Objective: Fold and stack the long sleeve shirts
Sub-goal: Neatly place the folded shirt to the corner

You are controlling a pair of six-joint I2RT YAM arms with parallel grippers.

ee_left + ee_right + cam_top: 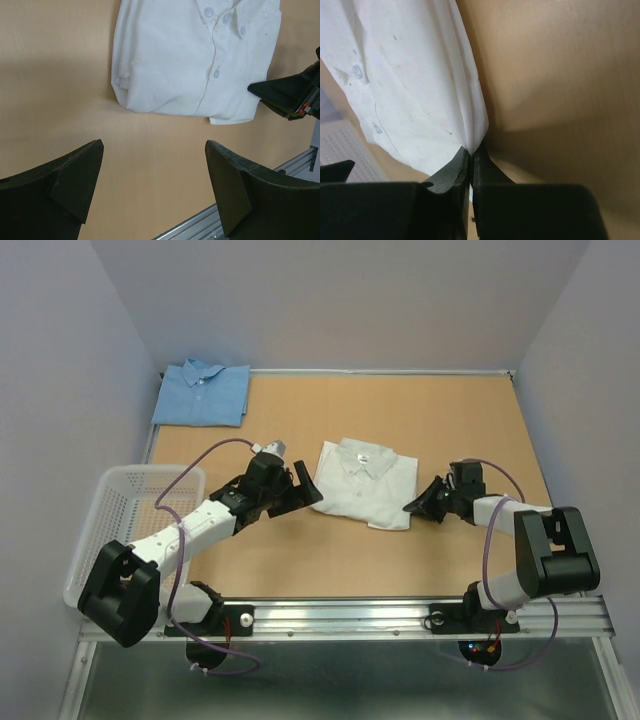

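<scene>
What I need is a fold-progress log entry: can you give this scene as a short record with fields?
white shirt: folded, mid-table
blue shirt: folded, far left corner
stack: not yet done, shirts apart
left pincer: open, short of white shirt
right pincer: shut on white shirt's edge
basket: left side

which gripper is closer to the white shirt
Right: the right gripper is shut on the edge of the white shirt. The left gripper is open, just short of it, not touching.
</scene>
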